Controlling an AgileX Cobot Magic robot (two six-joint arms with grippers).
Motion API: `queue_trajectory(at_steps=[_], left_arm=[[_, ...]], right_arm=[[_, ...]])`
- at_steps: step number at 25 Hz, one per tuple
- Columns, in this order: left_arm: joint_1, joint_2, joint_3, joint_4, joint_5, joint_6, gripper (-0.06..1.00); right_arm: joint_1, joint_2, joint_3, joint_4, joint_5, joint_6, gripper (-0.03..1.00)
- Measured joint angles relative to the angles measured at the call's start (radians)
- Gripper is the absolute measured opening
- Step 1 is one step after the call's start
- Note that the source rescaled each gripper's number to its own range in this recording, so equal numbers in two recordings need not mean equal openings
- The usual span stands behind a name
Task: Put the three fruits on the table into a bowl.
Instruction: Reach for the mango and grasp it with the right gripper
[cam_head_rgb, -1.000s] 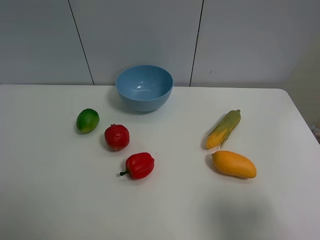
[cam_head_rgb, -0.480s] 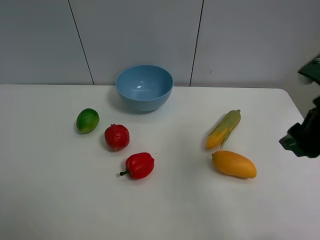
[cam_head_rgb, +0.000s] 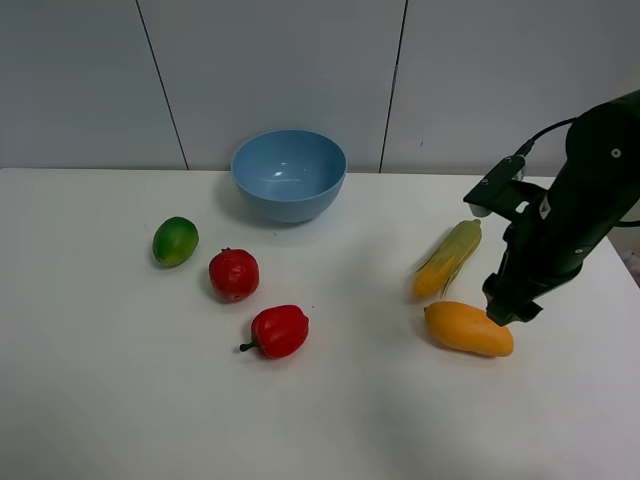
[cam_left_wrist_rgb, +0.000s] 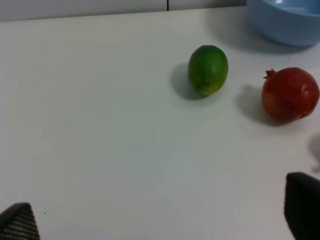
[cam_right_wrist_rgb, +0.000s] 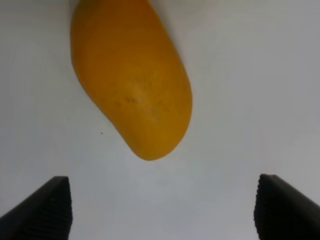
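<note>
Moved: right gripper (cam_head_rgb: 505, 312) has swung in, hovering by the mango (cam_head_rgb: 468, 329);
Jaws: spread wide, empty; left gripper (cam_left_wrist_rgb: 160, 215) seemingly spread too, only tips visible;
Mango: on table (cam_head_rgb: 350, 420), well apart from bowl (cam_head_rgb: 289, 175);
Risk: closing near its tip could squirt it sideways

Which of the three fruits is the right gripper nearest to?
The orange-yellow mango, lying beside the corn cob. The right gripper hangs open just past its end, while the green lime and the red pomegranate lie far off on the other side.
</note>
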Motion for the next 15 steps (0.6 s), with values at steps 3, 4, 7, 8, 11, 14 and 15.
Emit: queue_trajectory(at_steps=[3, 4, 7, 8, 11, 14, 15], left_arm=[[0.0, 0.0, 0.0, 0.0, 0.0, 0.0, 1.0], [0.0, 0.0, 0.0, 0.0, 0.0, 0.0, 1.0], [0.0, 0.0, 0.0, 0.0, 0.0, 0.0, 1.0], [0.0, 0.0, 0.0, 0.0, 0.0, 0.0, 1.0], [0.0, 0.0, 0.0, 0.0, 0.0, 0.0, 1.0], [0.0, 0.0, 0.0, 0.0, 0.0, 0.0, 1.0], [0.0, 0.0, 0.0, 0.0, 0.0, 0.0, 1.0]], right_arm=[[0.0, 0.0, -0.001, -0.017, -0.03, -0.001, 0.35], [0.0, 0.004, -0.001, -0.023, -0.048, -0.004, 0.48], [0.0, 0.027, -0.001, -0.051, -0.143, -0.011, 0.88], [0.0, 0.042, -0.001, -0.051, -0.165, -0.012, 0.92], [0.0, 0.118, -0.001, -0.044, -0.188, -0.032, 0.98], [0.0, 0.204, -0.001, -0.012, -0.188, -0.069, 0.99], [0.0, 0.227, -0.001, 0.008, -0.19, -0.08, 0.99]])
